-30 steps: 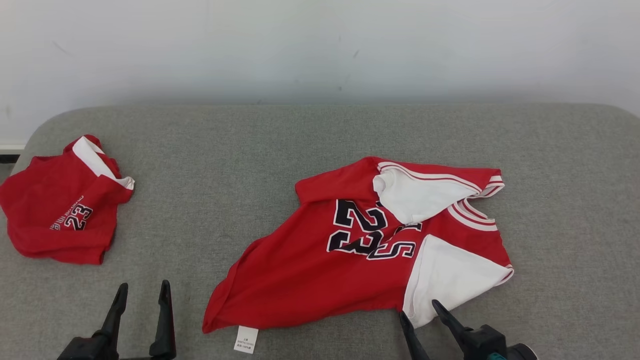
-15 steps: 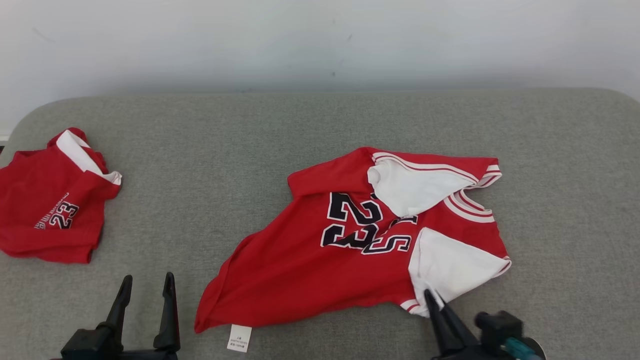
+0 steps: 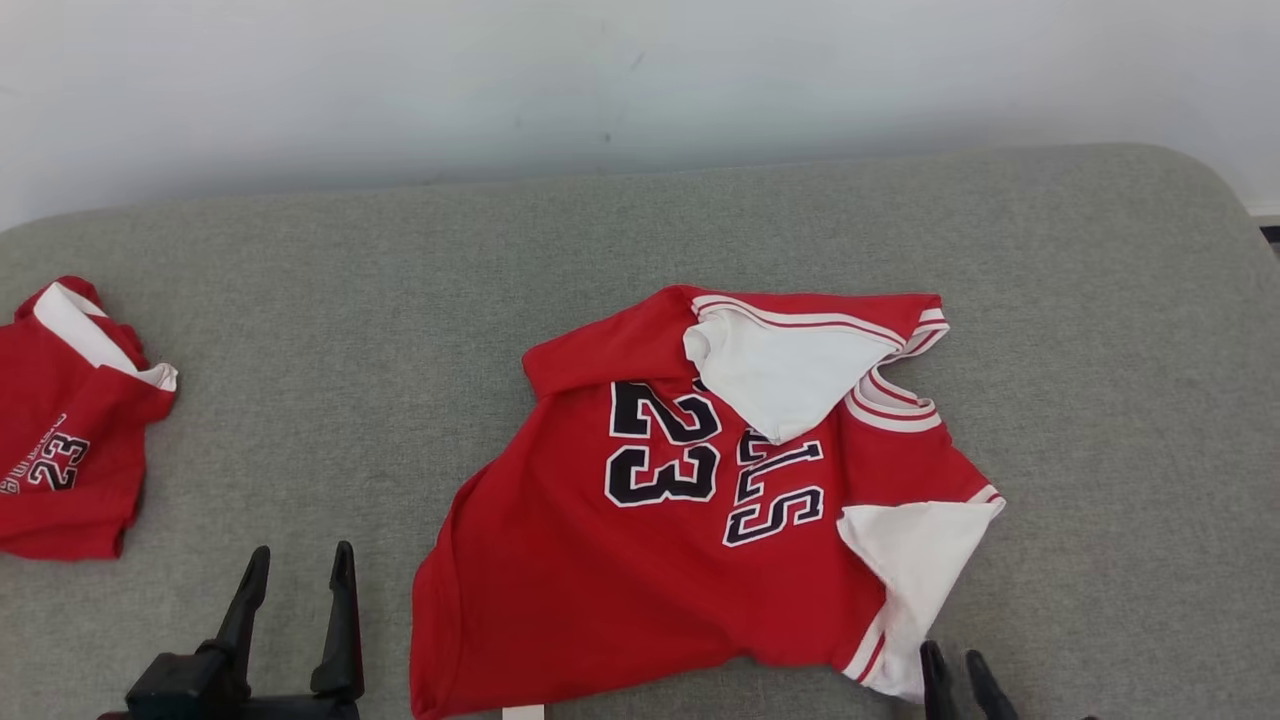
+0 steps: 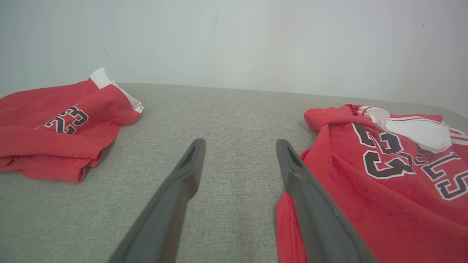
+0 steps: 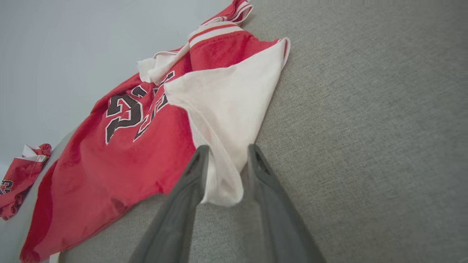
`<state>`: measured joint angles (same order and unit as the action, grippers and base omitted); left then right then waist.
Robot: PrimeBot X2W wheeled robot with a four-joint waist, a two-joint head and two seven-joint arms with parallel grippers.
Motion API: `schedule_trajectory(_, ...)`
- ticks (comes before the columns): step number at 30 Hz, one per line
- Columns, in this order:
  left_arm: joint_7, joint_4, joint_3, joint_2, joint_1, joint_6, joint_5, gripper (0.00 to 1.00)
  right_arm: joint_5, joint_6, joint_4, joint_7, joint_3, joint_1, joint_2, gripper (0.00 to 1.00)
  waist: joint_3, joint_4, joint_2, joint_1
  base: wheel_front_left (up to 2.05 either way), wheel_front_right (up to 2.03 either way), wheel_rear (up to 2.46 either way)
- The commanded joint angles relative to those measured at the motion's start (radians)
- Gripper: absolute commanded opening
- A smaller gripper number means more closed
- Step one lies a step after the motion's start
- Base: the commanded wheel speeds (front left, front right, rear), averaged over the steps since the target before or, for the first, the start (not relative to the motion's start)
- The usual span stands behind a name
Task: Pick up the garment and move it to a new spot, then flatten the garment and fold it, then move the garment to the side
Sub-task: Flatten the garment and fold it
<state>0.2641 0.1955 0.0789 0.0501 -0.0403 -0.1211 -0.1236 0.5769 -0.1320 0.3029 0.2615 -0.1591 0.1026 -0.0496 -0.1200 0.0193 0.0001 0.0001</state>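
At 7 o'clock the left pincer [image 3: 302,550] stands wide over bare surface [image 3: 330,330]. At 5 o'clock the right pincer [image 5: 228,147] is narrow, with the white sleeve [image 5: 226,102] of the garment [image 3: 640,590] between its fingers; whether it grips, I cannot tell. The red knit garment lies rumpled at centre on coarse grey weave. Another red bundle [image 3: 60,470] sits at 9 o'clock, well apart. A pale wall [image 3: 640,80] stands at 12.
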Motion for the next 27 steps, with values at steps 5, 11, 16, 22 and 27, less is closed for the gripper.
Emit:
schedule_trajectory(5, 0.0, 0.007, 0.009, 0.001, 0.0, -0.003, 0.007, 1.0, -0.034, 0.003, -0.066, 0.005, 0.04, -0.01, -0.001, 1.0, 0.019, 0.019, -0.0001, -0.0001, 0.0, 0.0, 0.0)
schedule_trajectory(11, 0.0, 0.012, 0.005, 0.001, 0.016, -0.006, 0.008, 1.0, -0.091, 0.003, -0.171, 0.005, 0.068, -0.017, -0.001, 1.0, 0.043, 0.013, -0.0001, -0.0001, 0.0, 0.0, 0.0)
schedule_trajectory(16, 0.0, 0.011, 0.003, 0.0, 0.033, -0.007, 0.011, 1.0, -0.216, 0.003, -0.263, 0.003, 0.06, -0.018, -0.001, 1.0, 0.063, -0.001, -0.0001, -0.0001, 0.0, 0.0, 0.0)
schedule_trajectory(22, 0.0, 0.002, 0.01, 0.0, 0.053, -0.008, 0.013, 1.0, -0.357, 0.003, -0.294, 0.003, 0.027, -0.028, -0.001, 1.0, 0.072, -0.013, -0.0001, -0.0001, 0.0, 0.0, 0.0)
schedule_trajectory(27, 0.0, 0.001, 0.013, 0.001, 0.055, -0.008, 0.009, 1.0, -0.427, 0.003, -0.264, 0.003, 0.018, -0.021, -0.001, 1.0, 0.074, -0.024, -0.0001, -0.0001, 0.0, 0.0, 0.0)
